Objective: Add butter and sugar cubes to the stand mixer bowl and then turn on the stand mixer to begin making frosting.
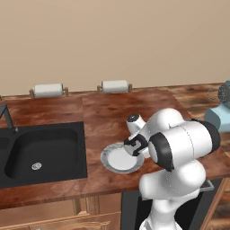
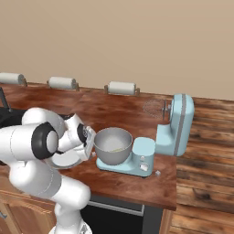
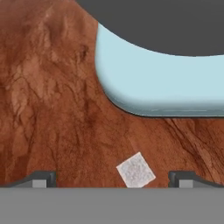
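The deep round grey brushed-metal stand mixer bowl [image 2: 113, 145] is sitting on the flat base of the light blue stand mixer [image 2: 173, 130], whose rounded head is tilting back with a wire whisk [image 2: 154, 108] showing at its front. Inside the bowl a small pale yellowish piece is lying on the bottom; whether it is the butter cannot be told at this size. The flat white plate with a grey rim [image 1: 117, 160] is resting on the reddish-brown wooden counter [image 1: 99, 117] just left of the mixer base, partly hidden by the arm; its visible surface is showing nothing on it.

In the hand view, one small white sugar cube [image 3: 136, 170], rotated so a corner is pointing away from the hand, is lying on the wood between the fingertips and close to the rounded corner of the pale blue mixer base [image 3: 166, 83]. Another white cube [image 2: 158, 172] is sitting on the counter at the front right of the base.

The two-finger gripper [image 3: 113, 178] is hovering low over the counter with its dark fingertips [image 3: 43, 179] spread wide, holding nothing, not touching the cube.

A black sink [image 1: 42, 152] is set into the counter at left, and paper towel rolls [image 1: 114, 86] are standing along the back wall.
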